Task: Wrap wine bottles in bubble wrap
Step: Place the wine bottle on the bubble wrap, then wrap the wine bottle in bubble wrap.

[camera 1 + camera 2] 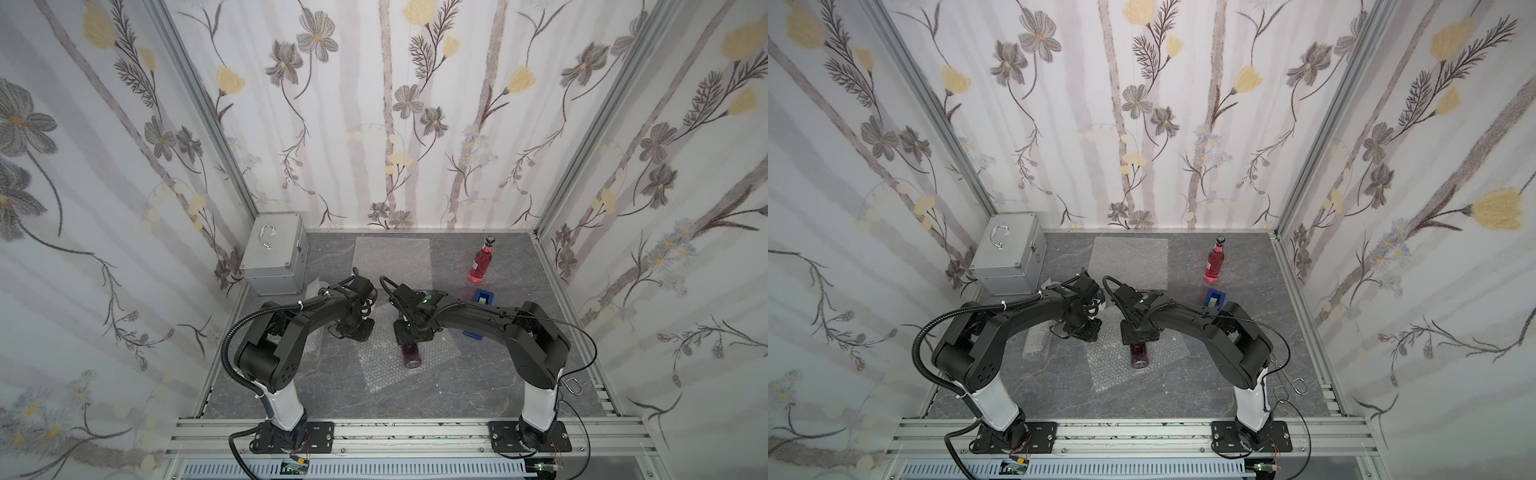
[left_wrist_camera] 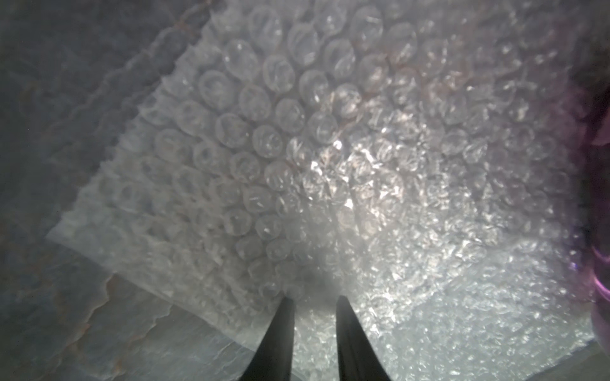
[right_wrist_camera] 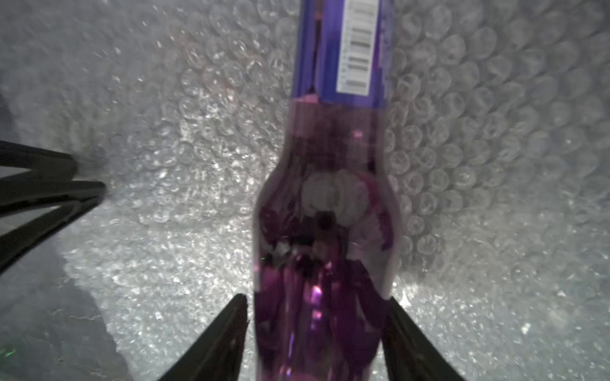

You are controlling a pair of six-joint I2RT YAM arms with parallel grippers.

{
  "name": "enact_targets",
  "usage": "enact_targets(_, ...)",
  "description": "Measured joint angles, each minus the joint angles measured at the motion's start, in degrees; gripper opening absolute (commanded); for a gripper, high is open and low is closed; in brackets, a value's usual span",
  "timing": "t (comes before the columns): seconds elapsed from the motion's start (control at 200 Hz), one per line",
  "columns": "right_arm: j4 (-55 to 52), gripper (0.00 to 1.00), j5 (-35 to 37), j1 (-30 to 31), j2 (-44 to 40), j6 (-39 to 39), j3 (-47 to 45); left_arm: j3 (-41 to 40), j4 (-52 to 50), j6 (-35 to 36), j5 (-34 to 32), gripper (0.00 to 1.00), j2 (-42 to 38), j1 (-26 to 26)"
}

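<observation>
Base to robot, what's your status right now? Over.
Left fingers nearly closed over bubble wrap. Right fingers straddle purple bottle lying on it, grip unclear. Blue tape dispenser off to the side, not blocking.

We see a purple bottle [image 1: 411, 356] on its side atop a bubble wrap sheet [image 1: 384, 368], a red-pink bottle [image 1: 481, 262] upright at back right, a second sheet [image 1: 392, 258] flat behind.

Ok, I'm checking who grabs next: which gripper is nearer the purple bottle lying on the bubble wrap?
Right. The right gripper straddles the purple bottle; the left gripper sits on the bubble wrap beside it, apart.
</observation>
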Motion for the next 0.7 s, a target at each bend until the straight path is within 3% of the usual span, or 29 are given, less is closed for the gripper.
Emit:
enact_targets(0.085,0.2,0.33,-0.1,0.4,-0.2,-0.2,-0.1,0.3,-0.1,1.3,-0.5,0.24,0.8,0.0)
enact_targets(0.18,-0.1,0.26,0.1,0.7,-1.3,-0.2,-0.7,0.9,-0.6,2.7,-1.1,0.24,1.8,0.0)
enact_targets(0.465,-4.9,0.23,0.0,1.0,-8.2,-1.7,-0.2,1.5,0.0,8.4,-7.8,0.29,1.2,1.1)
enact_targets(0.595,-5.6,0.22,0.1,0.9,-8.5,-2.0,0.6,2.0,-0.2,11.5,-10.6,0.38,1.1,1.7)
enact_targets(0.7,-5.2,0.22,0.2,0.4,-6.7,-2.3,2.0,4.7,-2.1,13.2,-11.6,0.55,0.8,1.6)
